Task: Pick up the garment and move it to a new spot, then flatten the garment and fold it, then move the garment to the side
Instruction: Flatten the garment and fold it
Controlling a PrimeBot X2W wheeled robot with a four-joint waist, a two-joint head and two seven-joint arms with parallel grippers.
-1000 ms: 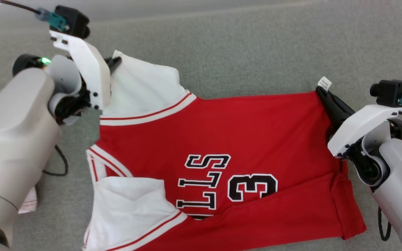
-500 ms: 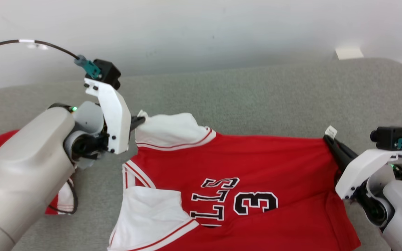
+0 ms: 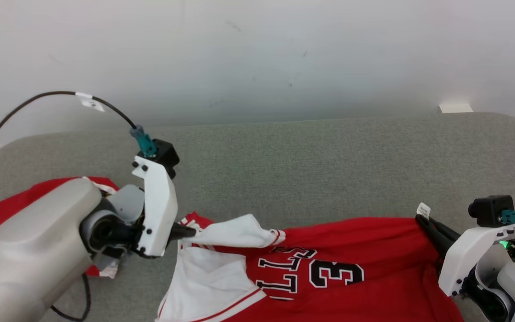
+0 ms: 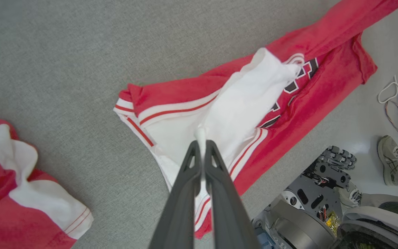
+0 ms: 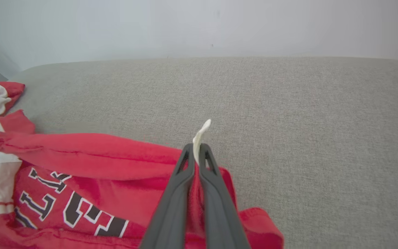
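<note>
The left tool (image 4: pixel 201 145) pinches the white sleeve of a red-and-white fabric basketball jersey (image 3: pixel 365 243); the right tool (image 5: pixel 196 148) clamps its tagged corner, above a grey cloth-covered table (image 3: pixel 311 165).

Free grey bench (image 3: pixel 329 170) runs behind the garment (image 3: pixel 373 250) up to the white wall (image 3: pixel 257 58), which closes the far side. The garment, stretched between the left tool (image 3: pixel 192 231) and right tool (image 3: pixel 419 218), bars the near middle. A crumpled red-and-white heap (image 4: pixel 12 193) crowds the left end. Beyond the near edge stand grey machinery (image 4: pixel 316 193) and a person's shoe (image 4: pixel 392 159).
</note>
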